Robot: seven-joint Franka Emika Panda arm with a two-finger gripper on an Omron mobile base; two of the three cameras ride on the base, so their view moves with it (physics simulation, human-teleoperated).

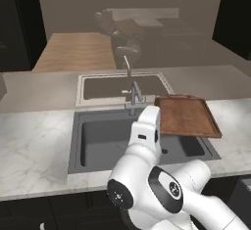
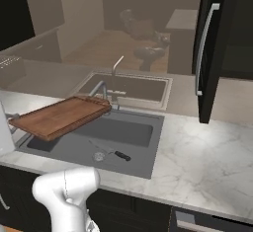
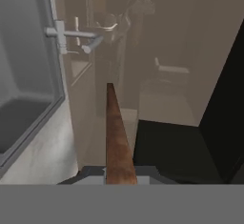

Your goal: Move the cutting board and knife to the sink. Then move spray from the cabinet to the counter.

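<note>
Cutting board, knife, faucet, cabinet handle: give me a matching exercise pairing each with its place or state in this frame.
Things:
1. cutting board
2. knife
3. faucet
4. cabinet handle

Places or states:
A. lying on the floor of the sink basin
B. long silver vertical bar on a near-black door
C. held edge-on in the shut gripper, above the basin
D. standing at the basin's back rim

Pairs: 1-C, 2-A, 3-D, 4-B

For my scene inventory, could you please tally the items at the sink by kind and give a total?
Cutting board: 1, held edge-on in the shut jaws above the sink
Knife: 1, lying in the basin
Faucet: 1
Sink: 1
Total: 4
</note>
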